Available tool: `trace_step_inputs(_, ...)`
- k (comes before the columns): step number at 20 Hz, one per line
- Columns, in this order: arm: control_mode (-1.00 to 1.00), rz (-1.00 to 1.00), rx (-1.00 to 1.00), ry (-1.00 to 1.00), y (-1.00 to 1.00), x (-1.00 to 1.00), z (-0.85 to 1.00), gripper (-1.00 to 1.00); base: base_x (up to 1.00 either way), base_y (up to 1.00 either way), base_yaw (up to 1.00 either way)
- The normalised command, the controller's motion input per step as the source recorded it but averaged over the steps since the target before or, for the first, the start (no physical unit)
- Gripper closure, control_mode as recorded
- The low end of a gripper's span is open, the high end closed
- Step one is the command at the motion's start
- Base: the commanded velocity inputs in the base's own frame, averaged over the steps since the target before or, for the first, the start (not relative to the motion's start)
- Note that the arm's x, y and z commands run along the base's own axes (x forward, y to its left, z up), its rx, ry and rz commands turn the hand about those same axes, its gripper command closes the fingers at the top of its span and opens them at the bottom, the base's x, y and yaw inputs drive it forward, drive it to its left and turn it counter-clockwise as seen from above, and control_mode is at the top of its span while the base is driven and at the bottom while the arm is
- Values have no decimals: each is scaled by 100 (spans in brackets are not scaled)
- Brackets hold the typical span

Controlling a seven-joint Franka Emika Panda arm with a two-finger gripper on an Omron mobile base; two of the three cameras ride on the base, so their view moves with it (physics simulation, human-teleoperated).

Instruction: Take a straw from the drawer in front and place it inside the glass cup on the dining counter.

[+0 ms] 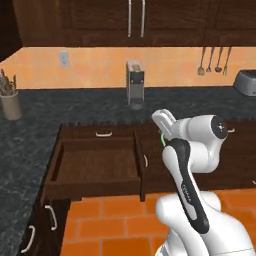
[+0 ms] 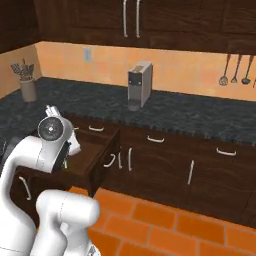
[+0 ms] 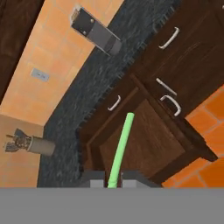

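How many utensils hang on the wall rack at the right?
4 in the right base view: hanging utensils and, side by side above the black counter. More may be hidden past the frame edge.

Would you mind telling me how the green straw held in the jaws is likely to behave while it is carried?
The straw looks thin and probably very light. It stands out straight from the shut jaws, so seems stiff enough. Being smooth and round, it may slip or pivot if jolted.
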Motion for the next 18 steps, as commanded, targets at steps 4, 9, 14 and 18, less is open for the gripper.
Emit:
trace_step_inputs(4, 100, 0, 0, 0, 0, 0, 0, 100, -5, -7, -76)
trace_step_inputs(9, 100, 0, 0, 0, 0, 0, 0, 100, -7, -12, -74)
trace_step_inputs(14, 100, 0, 0, 0, 0, 0, 0, 100, 0, -16, -72)
trace_step_inputs(18, 100, 0, 0, 0, 0, 0, 0, 100, 9, -17, -61)
